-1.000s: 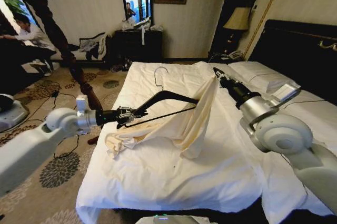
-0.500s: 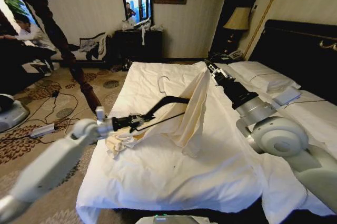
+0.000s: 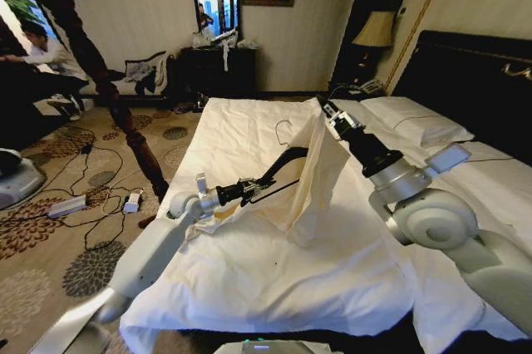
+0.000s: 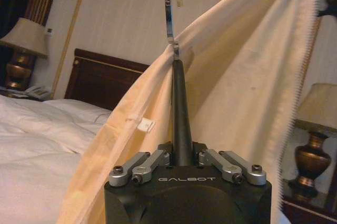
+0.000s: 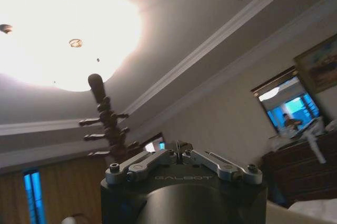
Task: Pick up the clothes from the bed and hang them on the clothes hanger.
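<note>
Draping clothes hiding hanger arm's far end

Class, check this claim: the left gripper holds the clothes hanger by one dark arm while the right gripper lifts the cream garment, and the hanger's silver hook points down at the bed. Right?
Not quite. The clothes hanger's hook points up, as the left wrist view shows. The left gripper does hold a dark arm, and the right gripper lifts the cream garment.

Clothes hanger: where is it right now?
In the head view the clothes hanger is held above the bed in the left gripper, its far arm under the clothes that the right gripper lifts.
</note>
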Controlling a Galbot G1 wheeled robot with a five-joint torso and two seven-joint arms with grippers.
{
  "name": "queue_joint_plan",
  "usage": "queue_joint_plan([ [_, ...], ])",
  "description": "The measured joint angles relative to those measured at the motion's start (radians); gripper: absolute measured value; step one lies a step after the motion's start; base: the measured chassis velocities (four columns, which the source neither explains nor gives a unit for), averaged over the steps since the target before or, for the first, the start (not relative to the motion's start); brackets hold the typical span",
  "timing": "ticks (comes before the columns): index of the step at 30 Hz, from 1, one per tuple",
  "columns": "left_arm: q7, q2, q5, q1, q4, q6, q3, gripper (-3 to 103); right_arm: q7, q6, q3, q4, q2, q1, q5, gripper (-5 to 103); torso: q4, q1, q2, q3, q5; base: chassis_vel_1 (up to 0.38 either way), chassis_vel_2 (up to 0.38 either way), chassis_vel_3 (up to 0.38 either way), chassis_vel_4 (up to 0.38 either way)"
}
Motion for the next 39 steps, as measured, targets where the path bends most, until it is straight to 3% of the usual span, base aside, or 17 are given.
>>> queue_joint_plan([
  [4,-0.050,-0.002,-0.001,-0.013,0.005,-0.007,0.013,17,-0.032,-0.004,-0.055,-0.010,0.022,-0.009,-0.055,0,0.0002,0.000,0.000,0.000,-0.0002,0.000,0.000,0.000,0.000],
  [13,-0.099,-0.006,-0.016,-0.026,-0.019,-0.016,0.018,17,-0.033,-0.017,-0.155,-0.027,0.064,-0.002,-0.117,-3,0.0002,0.000,0.000,0.000,-0.0002,0.000,0.000,0.000,0.000],
  [15,-0.120,-0.014,-0.031,-0.025,-0.035,-0.021,0.016,17,-0.006,-0.031,-0.170,-0.027,0.071,-0.003,-0.122,7,0.0001,0.000,0.000,0.000,-0.0002,0.000,0.000,0.000,0.000],
  [18,-0.133,-0.026,-0.043,-0.022,-0.045,-0.028,0.011,17,0.010,-0.043,-0.184,-0.029,0.079,-0.009,-0.121,12,0.0000,0.000,0.000,0.000,-0.0001,0.000,0.000,0.000,0.000],
  [19,-0.142,-0.038,-0.052,-0.018,-0.048,-0.034,0.002,17,0.017,-0.049,-0.199,-0.029,0.085,-0.015,-0.120,22,0.0000,0.000,0.000,0.000,-0.0002,0.000,0.000,0.000,0.000],
  [22,-0.146,-0.045,-0.059,-0.015,-0.049,-0.036,-0.004,17,0.019,-0.052,-0.205,-0.028,0.086,-0.018,-0.121,22,0.0000,0.000,0.000,0.000,-0.0001,0.000,0.000,0.000,0.000],
  [23,-0.153,-0.061,-0.074,-0.006,-0.050,-0.039,-0.018,17,0.019,-0.066,-0.224,-0.015,0.086,-0.031,-0.129,33,0.0001,0.000,0.000,0.000,-0.0002,0.000,0.000,0.000,0.000],
  [26,-0.153,-0.074,-0.084,0.003,-0.050,-0.039,-0.033,17,0.019,-0.073,-0.232,-0.002,0.081,-0.049,-0.145,44,0.0000,0.000,0.000,0.000,-0.0002,0.000,0.000,0.000,0.000],
  [28,-0.118,-0.071,-0.094,0.004,-0.047,-0.046,-0.047,17,0.018,-0.074,-0.200,0.005,0.063,-0.058,-0.146,56,-0.0001,0.000,0.000,0.000,-0.0002,0.000,0.000,0.000,0.000],
  [30,-0.102,-0.066,-0.099,0.003,-0.043,-0.049,-0.048,17,0.016,-0.072,-0.190,0.004,0.056,-0.056,-0.146,56,-0.0003,0.000,0.000,0.000,-0.0002,0.000,0.000,0.000,0.000],
  [33,0.001,-0.012,-0.163,-0.020,-0.012,-0.053,-0.050,17,-0.066,-0.016,-0.114,-0.048,-0.004,-0.006,-0.154,72,0.0003,0.000,0.000,0.000,-0.0004,0.000,0.000,0.000,0.000],
  [35,0.024,-0.001,-0.178,-0.026,-0.005,-0.051,-0.048,17,-0.095,-0.005,-0.098,-0.063,-0.019,0.004,-0.155,72,0.0005,0.000,0.000,0.000,-0.0003,0.000,0.000,0.000,0.000],
  [37,0.135,0.047,-0.202,-0.055,0.025,-0.042,-0.033,17,-0.167,0.006,-0.056,-0.090,-0.076,0.022,-0.130,88,0.0002,0.000,0.000,0.000,-0.0004,0.000,0.000,0.000,0.000],
  [39,0.222,0.086,-0.197,-0.078,0.044,-0.037,-0.014,17,-0.199,0.011,-0.050,-0.096,-0.125,0.026,-0.079,93,-0.0003,0.000,0.000,0.000,-0.0003,0.000,0.000,0.000,0.000],
])
